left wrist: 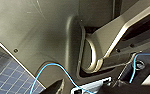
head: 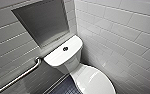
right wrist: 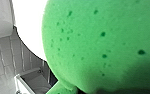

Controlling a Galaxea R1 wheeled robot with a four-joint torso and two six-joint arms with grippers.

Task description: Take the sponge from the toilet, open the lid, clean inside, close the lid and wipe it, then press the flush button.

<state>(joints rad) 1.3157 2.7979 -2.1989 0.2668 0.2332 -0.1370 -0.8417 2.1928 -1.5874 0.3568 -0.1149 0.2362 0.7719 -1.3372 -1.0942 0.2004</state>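
The sponge [right wrist: 101, 45] sat close before my right gripper, the closed lid [right wrist: 28, 22] just behind it; whether that gripper held it, I could not tell

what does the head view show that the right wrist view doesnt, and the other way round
Head view: the flush button in the tank top, the closed lid, a grab bar and a wall niche.
Right wrist view: the green sponge, very close to the camera.
Both: a white part of the toilet and tiled walls.
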